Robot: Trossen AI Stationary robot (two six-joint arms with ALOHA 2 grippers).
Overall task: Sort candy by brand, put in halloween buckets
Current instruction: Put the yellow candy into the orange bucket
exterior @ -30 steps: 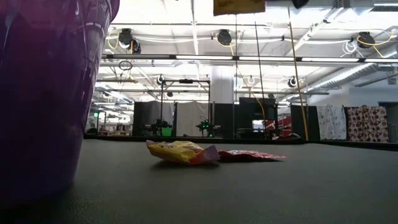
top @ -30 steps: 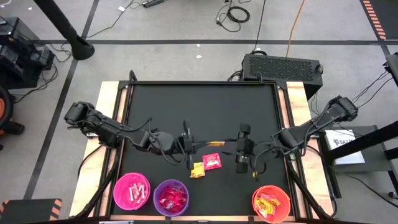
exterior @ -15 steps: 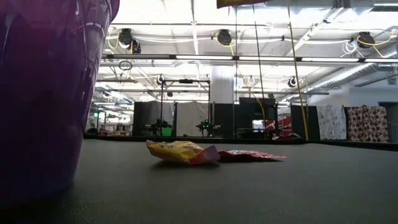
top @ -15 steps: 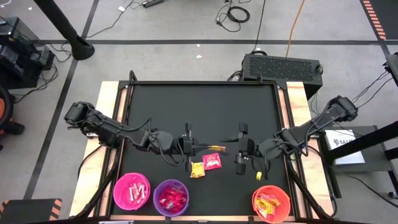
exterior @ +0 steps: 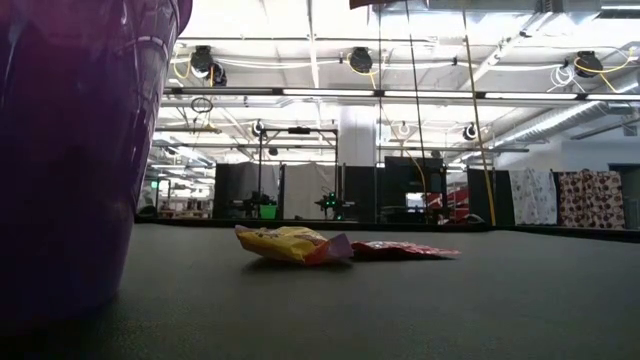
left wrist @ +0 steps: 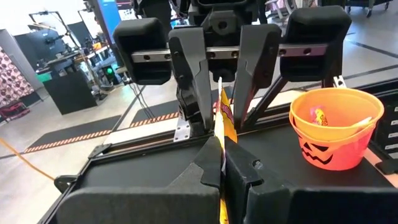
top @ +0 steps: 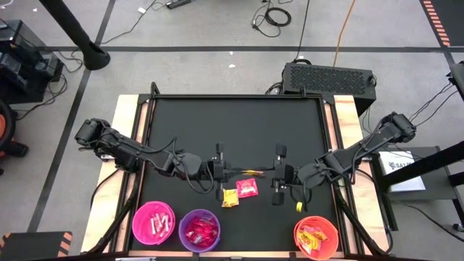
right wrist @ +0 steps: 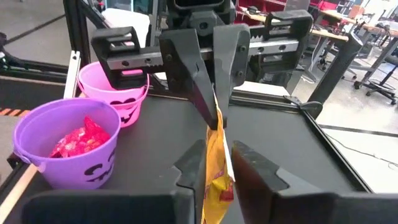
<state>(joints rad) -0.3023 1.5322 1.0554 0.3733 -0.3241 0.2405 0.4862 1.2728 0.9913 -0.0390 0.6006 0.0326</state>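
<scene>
A yellow candy packet (top: pixel 251 172) hangs in the air over the middle of the table, between my two grippers. My left gripper (top: pixel 235 172) comes from the left and is shut on it. My right gripper (top: pixel 267 174) faces it from the right and is still open around the other end. On the table below lie a yellow packet (top: pixel 230 198) and a red one (top: pixel 247 188). Along the near edge stand the pink bucket (top: pixel 136 217), the purple bucket (top: pixel 181 226) with red candy, and the orange bucket (top: pixel 297 232) with yellow candy. My left gripper pinches the packet's left end (left wrist: pixel 222 134) between its two fingers, coming level from the table's left. The packet stands on edge, lifted clear of the table. My right gripper has the packet's right end (right wrist: pixel 216 146) between its two open fingers, level from the table's right and slightly downward.
The far half of the black table (top: pixel 239 123) is bare. The table's raised frame (top: pixel 148 123) runs along its sides. The purple bucket (exterior: pixel 70 150) fills the low view's left side, with the two loose packets (exterior: pixel 285 243) beyond it.
My right gripper has moved a little toward the table's left, up to the held packet's free end. The packet has risen slightly, almost leaving the top of the low view. The packets on the table have not moved.
</scene>
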